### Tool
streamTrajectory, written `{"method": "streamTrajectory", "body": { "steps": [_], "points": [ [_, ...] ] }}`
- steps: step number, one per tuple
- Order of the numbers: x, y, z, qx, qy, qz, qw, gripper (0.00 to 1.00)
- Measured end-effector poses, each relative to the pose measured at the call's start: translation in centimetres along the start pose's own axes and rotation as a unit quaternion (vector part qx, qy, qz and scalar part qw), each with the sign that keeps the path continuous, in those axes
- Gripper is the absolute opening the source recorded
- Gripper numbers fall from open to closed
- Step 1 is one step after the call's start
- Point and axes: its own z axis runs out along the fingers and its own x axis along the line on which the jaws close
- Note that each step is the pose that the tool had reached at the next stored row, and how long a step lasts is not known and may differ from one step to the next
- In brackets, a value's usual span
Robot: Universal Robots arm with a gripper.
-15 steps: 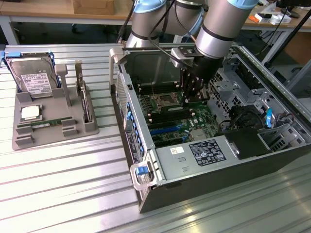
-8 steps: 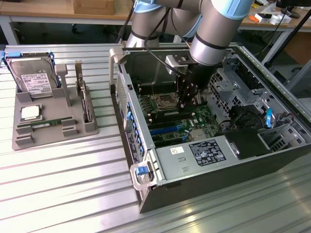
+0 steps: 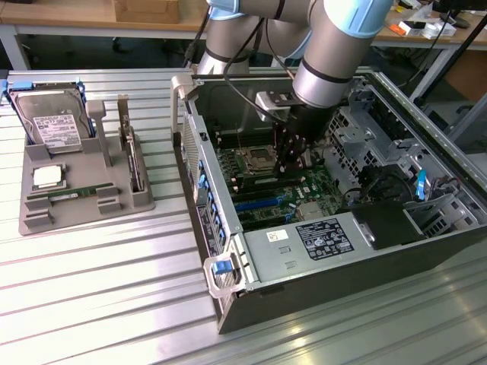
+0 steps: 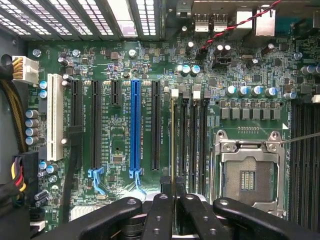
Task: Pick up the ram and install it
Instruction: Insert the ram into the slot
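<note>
Inside the open computer case, my gripper hangs low over the green motherboard. In the wrist view the gripper is shut on the ram, which is seen edge-on as a thin gold-edged line. The ram runs along the memory slot closest to the black expansion slot, in line with that slot's white clip. I cannot tell whether it is seated in the slot or held just above it. The other memory slots beside it are bare, and the open CPU socket lies just past them.
A grey tray at the exterior view's left holds a hard drive, a silver CPU chip and a green stick. A blue expansion slot, power cables and the case walls ring the board.
</note>
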Motion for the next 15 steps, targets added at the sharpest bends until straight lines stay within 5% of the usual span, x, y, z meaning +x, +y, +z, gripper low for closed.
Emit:
{"method": "streamTrajectory", "body": {
  "steps": [15],
  "points": [
    [-0.29,0.13,0.73,-0.0001,0.0001,0.0,1.0,0.12]
  ]
}}
